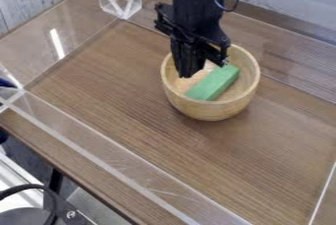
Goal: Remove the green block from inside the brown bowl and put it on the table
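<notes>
The brown bowl (210, 107) stands right of the middle of the table (118, 101). Inside it the green block (215, 83) lies tilted, its upper right end resting against the bowl's wall. My black gripper (194, 69) points straight down into the bowl, just left of the block. Its fingers are shut together, with nothing visibly held between them. The fingertips sit a little way off the block's left edge, with bowl showing between them and it. The gripper hides part of the bowl's back left inside.
Clear acrylic walls (53, 42) run around the table's edges. A clear bracket (121, 1) stands at the back left corner. Bare wood-grain surface stretches to the left of and in front of the bowl.
</notes>
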`<state>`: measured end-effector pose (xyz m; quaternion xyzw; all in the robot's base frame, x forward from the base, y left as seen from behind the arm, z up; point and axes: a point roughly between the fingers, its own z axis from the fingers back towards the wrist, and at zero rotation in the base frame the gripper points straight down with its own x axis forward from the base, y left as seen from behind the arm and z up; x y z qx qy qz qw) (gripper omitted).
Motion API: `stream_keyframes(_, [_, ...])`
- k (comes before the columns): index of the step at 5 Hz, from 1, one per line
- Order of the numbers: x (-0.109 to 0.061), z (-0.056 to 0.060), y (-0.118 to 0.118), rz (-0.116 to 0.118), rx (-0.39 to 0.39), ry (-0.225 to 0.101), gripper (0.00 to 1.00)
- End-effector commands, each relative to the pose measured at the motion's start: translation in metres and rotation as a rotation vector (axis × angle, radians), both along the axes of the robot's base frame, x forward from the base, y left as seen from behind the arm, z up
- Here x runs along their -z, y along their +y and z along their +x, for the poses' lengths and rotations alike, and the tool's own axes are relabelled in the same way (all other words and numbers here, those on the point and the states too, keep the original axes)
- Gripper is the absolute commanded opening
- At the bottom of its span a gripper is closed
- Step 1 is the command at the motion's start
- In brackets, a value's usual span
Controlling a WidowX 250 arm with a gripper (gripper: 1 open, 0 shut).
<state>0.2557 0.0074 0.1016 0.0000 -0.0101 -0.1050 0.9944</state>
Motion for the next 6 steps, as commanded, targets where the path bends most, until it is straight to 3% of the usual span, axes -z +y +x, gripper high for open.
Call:
stream_keyframes(1, [-0.015, 0.002, 0.001, 0.010, -0.029, -0.088, 0.00])
stream_keyframes(3, [-0.012, 0.003, 0.021, 0.026, 0.020, -0.082, 0.00])
stream_keyframes(5, [-0.029, 0.003, 0.021, 0.035, 0.017, -0.052, 0.00])
stream_keyframes(6, [-0.035, 0.011, 0.026, 0.039, -0.013, -0.056, 0.00])
